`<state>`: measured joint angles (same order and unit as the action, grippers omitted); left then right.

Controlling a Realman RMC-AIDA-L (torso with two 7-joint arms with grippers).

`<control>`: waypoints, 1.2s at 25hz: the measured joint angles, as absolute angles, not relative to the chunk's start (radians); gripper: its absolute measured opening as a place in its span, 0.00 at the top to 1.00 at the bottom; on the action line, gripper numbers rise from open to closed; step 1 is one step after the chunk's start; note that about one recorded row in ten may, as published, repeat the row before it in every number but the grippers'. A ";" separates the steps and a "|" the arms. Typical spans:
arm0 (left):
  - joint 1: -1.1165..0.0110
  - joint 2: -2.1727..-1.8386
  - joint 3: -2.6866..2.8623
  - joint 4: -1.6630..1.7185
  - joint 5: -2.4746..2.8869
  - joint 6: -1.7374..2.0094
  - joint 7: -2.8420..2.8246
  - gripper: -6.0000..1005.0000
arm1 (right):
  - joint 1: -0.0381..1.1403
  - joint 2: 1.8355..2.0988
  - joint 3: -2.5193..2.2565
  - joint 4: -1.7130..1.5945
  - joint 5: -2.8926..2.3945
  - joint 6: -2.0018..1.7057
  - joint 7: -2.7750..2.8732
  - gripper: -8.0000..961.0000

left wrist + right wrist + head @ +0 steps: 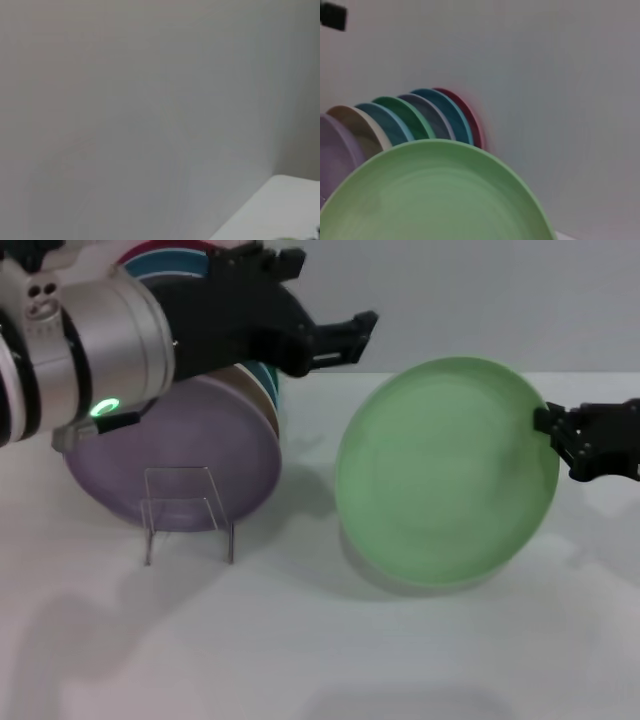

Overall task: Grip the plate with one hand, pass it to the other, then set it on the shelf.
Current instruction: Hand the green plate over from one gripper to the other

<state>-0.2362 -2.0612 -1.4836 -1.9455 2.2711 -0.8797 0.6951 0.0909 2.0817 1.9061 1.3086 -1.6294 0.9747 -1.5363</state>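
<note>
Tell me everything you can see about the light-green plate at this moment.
The light-green plate is round, shallow and matte, looking like plastic, with faint concentric rings on its face. It is held tilted, leaning well back, its face toward the head camera, right of the wire rack and the lilac plate. The right gripper has its jaws shut on the plate's right rim. Its lower edge is at the white table; contact cannot be told. The left gripper hovers above, left of it, not touching.
</note>
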 joint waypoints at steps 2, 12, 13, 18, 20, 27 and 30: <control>-0.259 -2.056 -1.508 -1.893 2.193 -0.909 0.745 0.15 | 0.092 2.080 1.902 1.299 -1.581 0.984 -1.589 0.92; -0.289 -2.060 -1.518 -1.776 2.166 -0.919 0.780 0.15 | 0.129 2.080 1.878 1.279 -1.543 0.993 -1.700 0.91; -0.293 -2.060 -1.518 -1.762 2.167 -0.921 0.780 0.15 | 0.135 2.079 1.873 1.278 -1.542 0.995 -1.703 0.91; -0.316 -2.060 -1.518 -1.718 2.163 -0.941 0.780 0.15 | 0.149 2.078 1.861 1.281 -1.544 0.997 -1.703 0.90; -0.324 -2.062 -1.518 -1.701 2.163 -0.943 0.781 0.15 | 0.155 2.078 1.857 1.280 -1.544 0.999 -1.703 0.89; -0.353 -2.063 -1.521 -1.644 2.173 -0.941 0.788 0.15 | 0.161 2.077 1.856 1.277 -1.542 1.011 -1.700 0.88; -0.353 -2.062 -1.522 -1.643 2.170 -0.947 0.818 0.19 | 0.161 2.078 1.856 1.275 -1.542 1.012 -1.690 0.88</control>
